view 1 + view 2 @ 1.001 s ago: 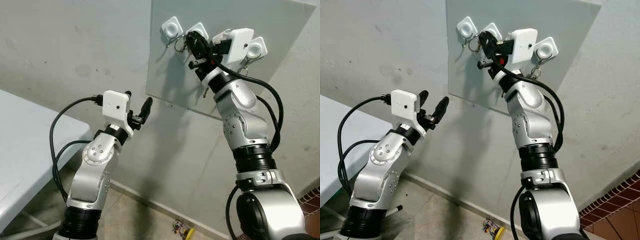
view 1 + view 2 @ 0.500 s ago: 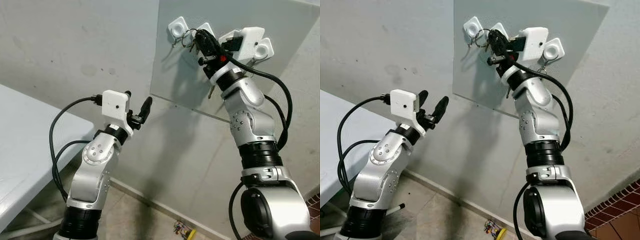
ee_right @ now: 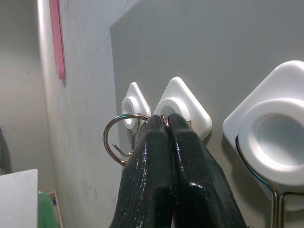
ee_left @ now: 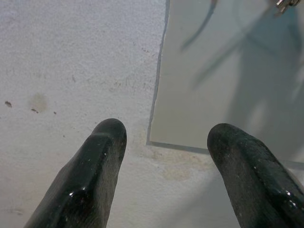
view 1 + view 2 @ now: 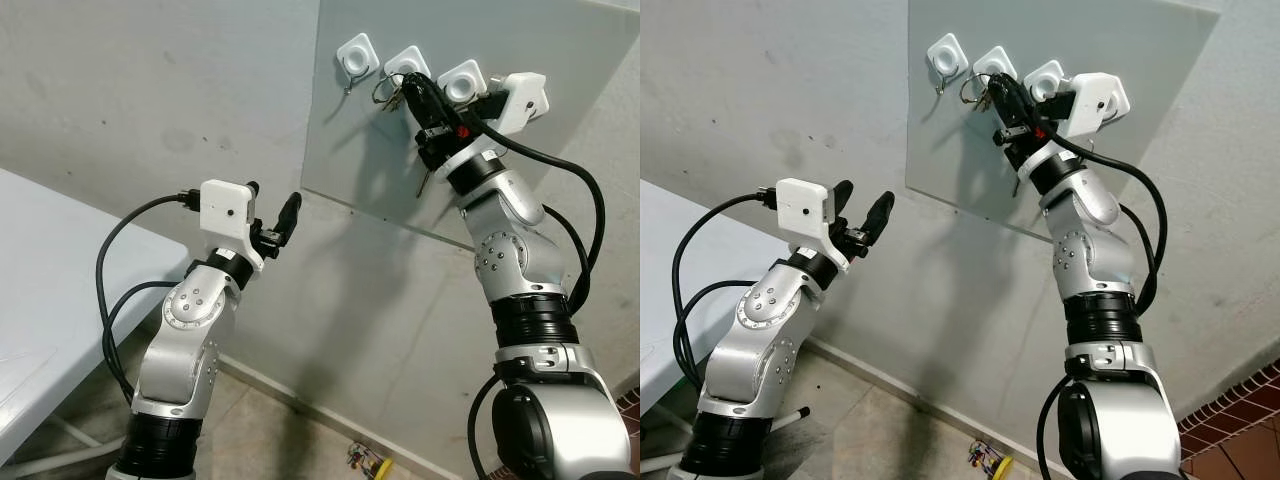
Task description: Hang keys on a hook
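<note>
A grey panel [image 5: 560, 130] hung on the wall, its lower edge sloping, with bare wall below and to its left. 4 white hooks [image 5: 357, 56] ran along its top. The right end effector [image 5: 408, 88] was clenched on the key ring [image 3: 116, 140], held against the second hook [image 3: 183, 107]; the ring stood edge-out beside the fingertips. The left end effector [image 5: 272, 222] hung released below, near the panel's corner.

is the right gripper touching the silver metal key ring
Touching. The right wrist view shows the right gripper with its black fingers shut on the silver metal key ring, its wire pinched between their tips.
</note>
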`<state>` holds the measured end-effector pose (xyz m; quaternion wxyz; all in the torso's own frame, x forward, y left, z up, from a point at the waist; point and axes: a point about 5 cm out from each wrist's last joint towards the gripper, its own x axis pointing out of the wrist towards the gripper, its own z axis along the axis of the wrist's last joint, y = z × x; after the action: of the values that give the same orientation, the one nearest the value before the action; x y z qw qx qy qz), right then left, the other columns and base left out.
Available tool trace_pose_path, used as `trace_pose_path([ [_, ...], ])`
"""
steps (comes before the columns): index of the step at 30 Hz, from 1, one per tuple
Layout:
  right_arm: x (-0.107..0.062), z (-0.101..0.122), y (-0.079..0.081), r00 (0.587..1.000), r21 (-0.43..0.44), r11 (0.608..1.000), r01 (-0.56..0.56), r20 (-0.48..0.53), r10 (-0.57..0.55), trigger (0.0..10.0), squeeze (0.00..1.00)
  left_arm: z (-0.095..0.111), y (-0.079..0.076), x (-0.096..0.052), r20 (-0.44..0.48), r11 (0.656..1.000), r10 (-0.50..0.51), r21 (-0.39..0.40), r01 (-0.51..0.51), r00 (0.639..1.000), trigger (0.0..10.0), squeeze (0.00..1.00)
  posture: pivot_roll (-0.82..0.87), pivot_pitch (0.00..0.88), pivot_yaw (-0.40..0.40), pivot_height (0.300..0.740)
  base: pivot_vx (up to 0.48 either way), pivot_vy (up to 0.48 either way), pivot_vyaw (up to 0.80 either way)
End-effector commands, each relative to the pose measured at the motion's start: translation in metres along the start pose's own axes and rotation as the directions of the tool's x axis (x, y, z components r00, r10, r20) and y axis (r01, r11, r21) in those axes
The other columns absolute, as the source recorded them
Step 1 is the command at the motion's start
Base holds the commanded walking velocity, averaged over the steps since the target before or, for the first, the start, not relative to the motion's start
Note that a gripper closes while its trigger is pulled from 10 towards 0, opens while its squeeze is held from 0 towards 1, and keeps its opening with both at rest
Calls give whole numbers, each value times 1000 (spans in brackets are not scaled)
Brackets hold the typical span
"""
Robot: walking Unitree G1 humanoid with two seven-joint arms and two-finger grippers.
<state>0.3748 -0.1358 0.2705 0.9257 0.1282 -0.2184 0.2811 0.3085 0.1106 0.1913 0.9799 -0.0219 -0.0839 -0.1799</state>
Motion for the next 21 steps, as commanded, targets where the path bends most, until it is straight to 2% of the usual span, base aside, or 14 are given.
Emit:
trace_pose_path([
  [1, -4, 7, -7, 1000, -2, 1000, 21, 20, -21, 10000, 0, 5, -2, 1, 16, 1000, -5, 1, 5, 1000, 10000, 0, -89, 0, -86, 740, 0, 0, 0],
  [10, -9, 3, -9, 1000, 30, 999, 13, 3, -13, 10000, 0, 7, -1, 1, 19, 1000, 0, -5, 0, 1000, 10000, 0, -86, 0, -87, 740, 0, 0, 0],
  [21, -16, -1, -8, 999, 85, 996, -7, 45, 3, 10000, 0, 8, 1, 1, 23, 1000, 7, -10, -7, 1000, 10000, 0, -85, 0, -86, 740, 0, 0, 0],
])
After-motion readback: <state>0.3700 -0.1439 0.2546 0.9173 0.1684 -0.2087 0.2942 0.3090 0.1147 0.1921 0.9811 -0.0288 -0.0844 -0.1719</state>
